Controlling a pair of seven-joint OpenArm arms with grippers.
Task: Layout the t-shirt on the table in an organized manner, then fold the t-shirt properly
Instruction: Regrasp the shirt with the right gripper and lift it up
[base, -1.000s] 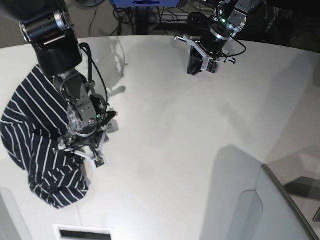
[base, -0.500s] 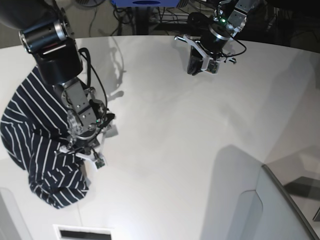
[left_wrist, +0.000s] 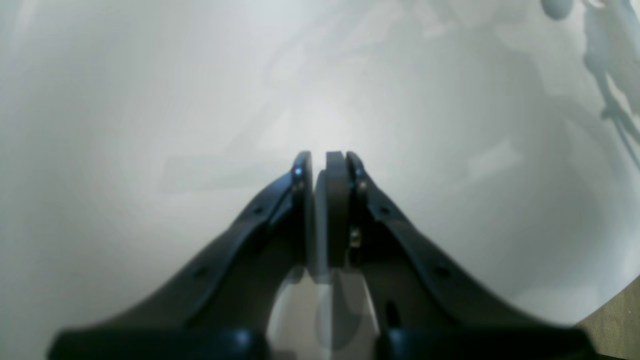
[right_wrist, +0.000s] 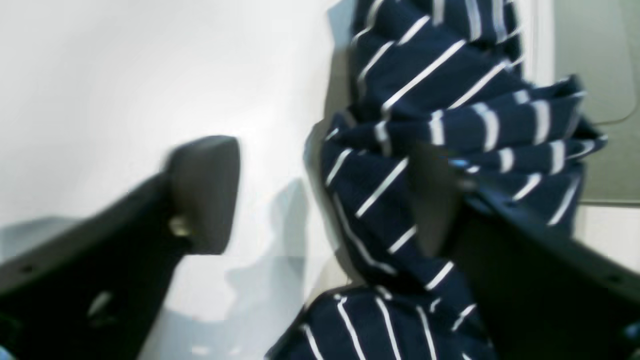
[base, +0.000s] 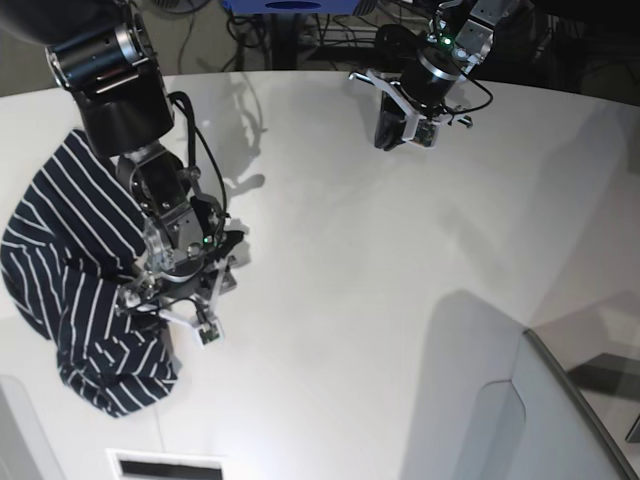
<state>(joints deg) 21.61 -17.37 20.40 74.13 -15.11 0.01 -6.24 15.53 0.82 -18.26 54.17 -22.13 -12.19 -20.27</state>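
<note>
1. We see the t-shirt (base: 70, 270) as a crumpled heap on the near-left part of the surface (base: 380, 280) in the base view; it is not spread flat.
2. The fabric is dark navy with thin white stripes. The stripes run in different directions because the cloth is bunched and folded over itself.
3. In the base view the lower end of the heap makes a rounded lump, and the upper part is wider and reaches under the right arm.
4. In the right wrist view the t-shirt (right_wrist: 440, 125) shows several thick folds one over the other, with deep creases between them. We cannot tell where the sleeves or the collar are.
5. The right end effector (base: 175, 305) is spread wide at the right edge of the heap. One finger (right_wrist: 205, 195) is over the bare surface (right_wrist: 125, 75), and the other finger (right_wrist: 435, 200) is against the folds of cloth. It does not clamp the fabric.
6. The left end effector (base: 405, 128) is far from the t-shirt, at the far side of the surface. In the left wrist view its fingers (left_wrist: 336, 210) are clenched almost together with nothing between them, above the bare surface (left_wrist: 150, 100).
</note>
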